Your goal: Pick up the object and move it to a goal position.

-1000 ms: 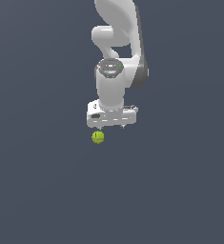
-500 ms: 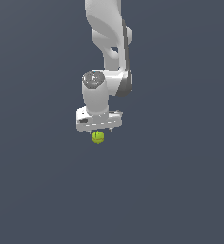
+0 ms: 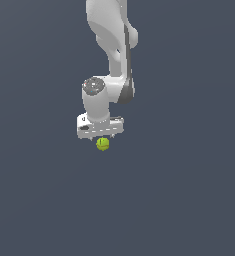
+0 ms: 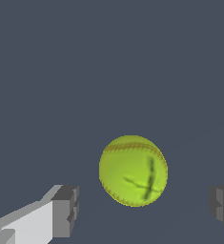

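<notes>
Wrist view: the ball (image 4: 133, 170) sits between the two grey fingertips (image 4: 66, 211), with clear gaps on both sides, so neither pad touches it.
Pincer: the gripper (image 4: 144, 207) stands spread wide apart, holding nothing; one finger shows with its white body and grey pad, the other only as a grey pad at the picture's edge.
Ball: yellow-green, round, with a reddish stitched seam curving around it and a couple of dark marks crossing on its face.
Exterior view: the white arm (image 3: 111, 47) comes down from the top of the picture and bends at the wrist, with the gripper (image 3: 100, 136) pointing downward.
Ball's place: the ball (image 3: 102, 144) lies just under the gripper's white cross-bar, about level with where the fingers reach; from this side I cannot tell the fingers apart from the body.
Surface: the ground (image 3: 189, 190) is a flat dark grey-blue all over, and the ball appears to rest on it.
Arm detail: a grey round cap sits on the wrist joint above the gripper.
</notes>
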